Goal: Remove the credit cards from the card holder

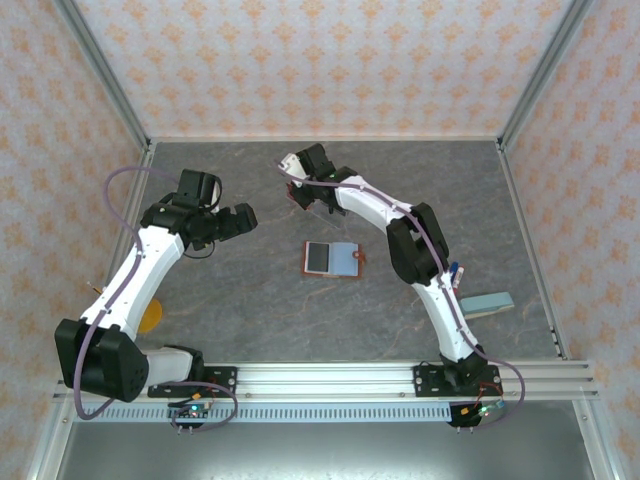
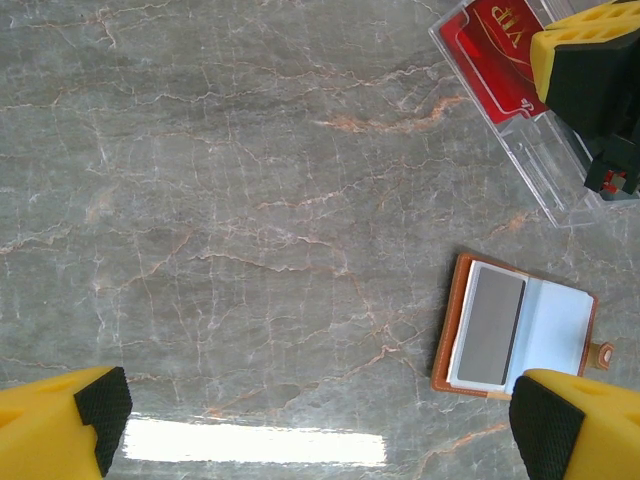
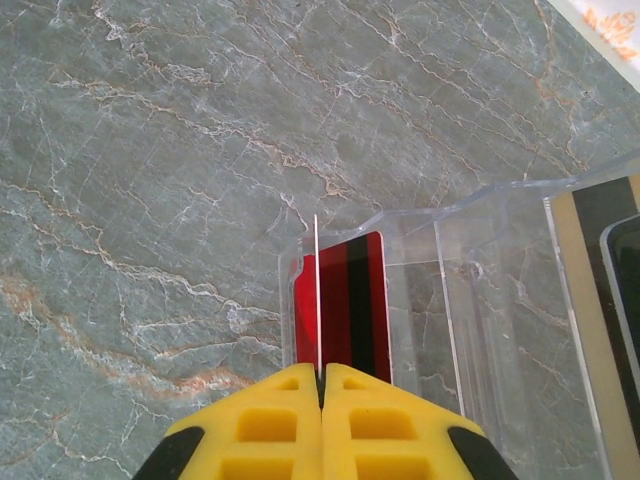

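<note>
On a grey marbled table point(image 1: 250, 300), closed in by peach patterned walls point(image 1: 320, 60), the left pincer point(image 1: 238, 222) hangs released. The wallet point(image 1: 332, 258) lies open and flat just to its right. Beyond the wallet, the right pincer point(image 3: 320, 373) is clenched on a red card point(image 2: 497, 45), held on edge in a clear tray point(image 2: 545, 165) beneath its tips.

Bare worktop point(image 1: 250, 310) spreads wide left of centre and along the near side. The open holder point(image 1: 333, 259) lies mid-worktop with free surface all round. The right arm point(image 1: 400, 225) slants over the right half, with the right gripper point(image 3: 321, 385) closed above the tray point(image 2: 560, 170). The left gripper point(image 1: 243, 222) hangs wide open left of the holder. A block point(image 1: 487, 303) lies near the right edge.
</note>
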Available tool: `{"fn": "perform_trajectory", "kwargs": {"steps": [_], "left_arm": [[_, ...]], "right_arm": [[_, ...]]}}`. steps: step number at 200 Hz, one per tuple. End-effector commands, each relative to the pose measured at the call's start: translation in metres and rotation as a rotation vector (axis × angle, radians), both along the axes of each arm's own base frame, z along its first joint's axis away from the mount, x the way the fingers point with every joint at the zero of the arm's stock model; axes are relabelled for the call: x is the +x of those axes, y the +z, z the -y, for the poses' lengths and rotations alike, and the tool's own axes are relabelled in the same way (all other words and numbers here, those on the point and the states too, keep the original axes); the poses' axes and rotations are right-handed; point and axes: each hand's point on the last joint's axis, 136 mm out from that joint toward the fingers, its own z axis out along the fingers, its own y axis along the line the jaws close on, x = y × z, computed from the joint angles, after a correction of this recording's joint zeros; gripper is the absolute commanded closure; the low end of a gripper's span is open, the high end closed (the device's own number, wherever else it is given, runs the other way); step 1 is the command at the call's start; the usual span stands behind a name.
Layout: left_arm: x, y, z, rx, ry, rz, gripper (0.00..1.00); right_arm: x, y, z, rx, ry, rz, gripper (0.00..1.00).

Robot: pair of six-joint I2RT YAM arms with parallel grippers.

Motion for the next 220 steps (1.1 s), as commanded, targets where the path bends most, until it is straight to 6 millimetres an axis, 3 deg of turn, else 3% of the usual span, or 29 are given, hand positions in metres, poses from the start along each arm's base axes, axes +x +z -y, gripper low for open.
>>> {"fn": "perform_trajectory", "kwargs": {"steps": [1,29,56,93,117,147,163,187,220], "left_arm": [[-0.001,-0.003,-0.001,0.008,-0.003,-0.016,0.00],[0.000,-0.004,-0.001,0.008,-0.006,-0.018,0.00],[-0.001,-0.004,-0.001,0.010,-0.007,-0.018,0.00],[0.000,-0.004,0.000,0.004,-0.008,-0.018,0.00],[0.000,-0.006,0.001,-0.006,-0.008,-0.022,0.00],[0.001,-0.009,0.005,-0.027,-0.007,-0.027,0.00],[0.001,-0.011,0.007,-0.042,-0.007,-0.032,0.00],[0.003,-0.011,0.013,-0.076,-0.015,-0.027,0.00],[0.006,-0.012,0.024,-0.126,-0.042,-0.017,0.00]], "right_arm": [[0.007,0.004,0.004,-0.008,-0.014,0.011,0.90],[0.010,0.010,0.005,0.002,-0.033,0.023,0.79],[0.014,0.021,0.006,0.015,-0.062,0.040,0.77],[0.007,0.055,0.009,0.097,-0.121,0.019,0.73],[-0.004,0.076,0.021,0.183,-0.248,-0.037,0.69],[-0.035,0.088,0.038,0.341,-0.400,-0.141,0.56],[-0.057,0.085,0.050,0.404,-0.480,-0.213,0.53],[-0.094,0.076,0.062,0.453,-0.556,-0.341,0.52],[-0.136,0.040,0.064,0.444,-0.619,-0.504,0.48]]}}
